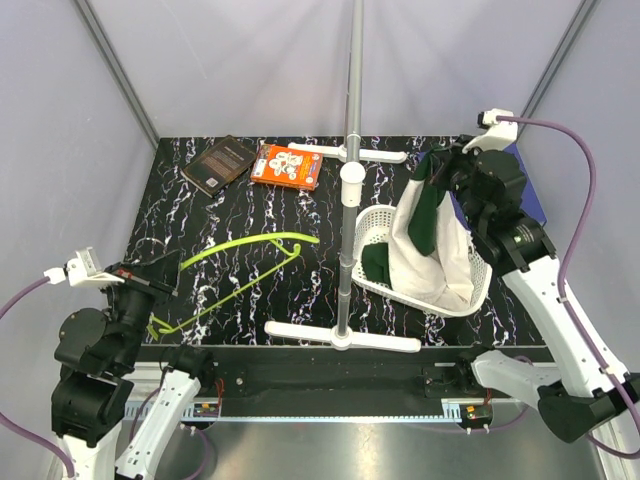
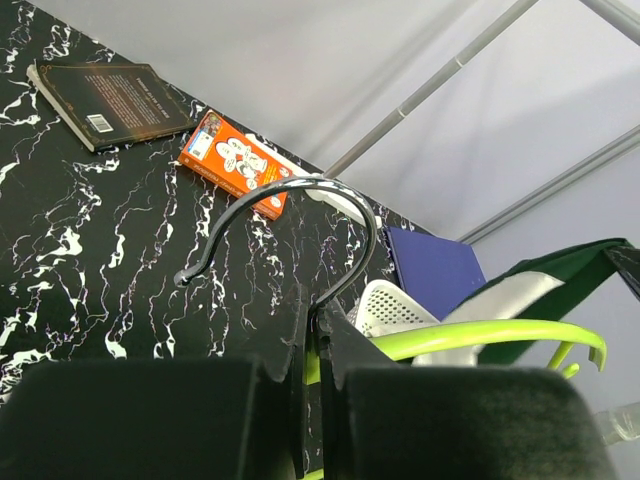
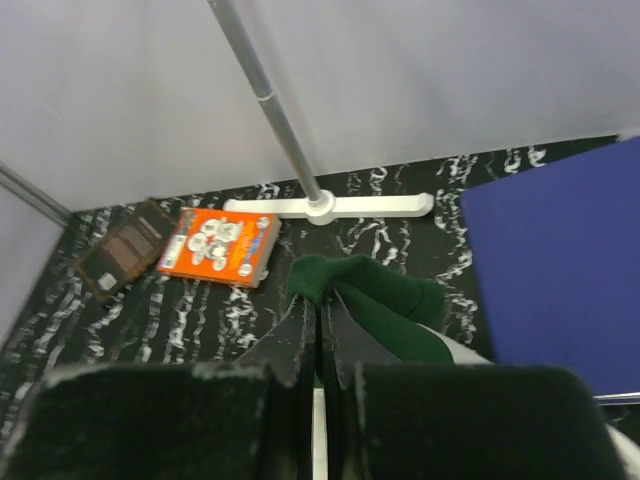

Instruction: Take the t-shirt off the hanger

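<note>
bench: black, white-veined marble top; carries everything below.
pole stand: grey upright with white cross feet, mid-bench, between the two hands.
t-shirt: right side of the bench, hanging from the right hand. Cream body drapes down over the basket, green sleeve sits up at the grip. Off the hanger and well apart from it.
basket: white, perforated, just right of the pole. The shirt's lower part lies in and over it.
hanger: lime green and bare, left of the pole. It slants from the left hand toward mid-bench, and its hook curves up just past the fingertips.
left hand: near-left of the bench, fingers pinched tight on the hanger neck right below the hook.
right hand: far-right and raised, fingers closed on a fold of dark green fabric, with the shirt hanging below it.
blue folder: flat on the bench under and behind the right hand.
orange book: far side, left of the pole.
dark book: just left of the orange one.
</note>
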Controlling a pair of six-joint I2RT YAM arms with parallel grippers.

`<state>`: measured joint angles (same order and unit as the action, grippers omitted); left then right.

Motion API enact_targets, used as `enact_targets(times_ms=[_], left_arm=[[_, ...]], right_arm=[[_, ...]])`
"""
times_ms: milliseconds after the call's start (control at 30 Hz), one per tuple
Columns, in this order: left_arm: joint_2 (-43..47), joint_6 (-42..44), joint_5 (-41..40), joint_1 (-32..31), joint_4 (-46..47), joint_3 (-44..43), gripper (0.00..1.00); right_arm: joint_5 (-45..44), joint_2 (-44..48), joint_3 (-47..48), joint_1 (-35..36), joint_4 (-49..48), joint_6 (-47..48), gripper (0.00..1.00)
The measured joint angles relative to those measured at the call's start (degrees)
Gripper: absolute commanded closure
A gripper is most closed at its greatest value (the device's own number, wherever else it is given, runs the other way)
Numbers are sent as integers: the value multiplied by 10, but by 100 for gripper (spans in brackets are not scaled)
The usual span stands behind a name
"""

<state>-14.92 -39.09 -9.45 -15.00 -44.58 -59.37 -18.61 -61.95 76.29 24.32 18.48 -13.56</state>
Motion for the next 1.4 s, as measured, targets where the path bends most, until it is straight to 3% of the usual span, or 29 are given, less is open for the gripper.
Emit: enact_targets(times_ms=[100,400,633,700,733,833,933,1167,1267,1400], left_arm=[[0,0,0,0,1,1,100],[0,-3,19,0,2,28,100],[-2,3,35,0,2,28,100],[-8,7,43,0,3,28,100],[-12,8,47,0,3,28,100],[-36,19,61,0,3,28,100],[-69,36,76,0,2,26,100],[-122,64,90,0,1,13,100],[-130,67,95,0,0,13,100],[-154,68,98,0,1,13,100]], right_arm=[[16,22,-27,0,3,-51,100],[49,204,-318,0,28,-278,100],[95,244,-450,0,54,-401,99],[114,230,-467,0,54,-419,86],[124,220,-471,0,55,-423,68],[139,201,-467,0,68,-421,26],[154,203,-429,0,101,-389,1],[206,233,-273,0,135,-261,0],[318,221,-238,-1,102,-207,0],[490,141,-226,0,25,-181,0]])
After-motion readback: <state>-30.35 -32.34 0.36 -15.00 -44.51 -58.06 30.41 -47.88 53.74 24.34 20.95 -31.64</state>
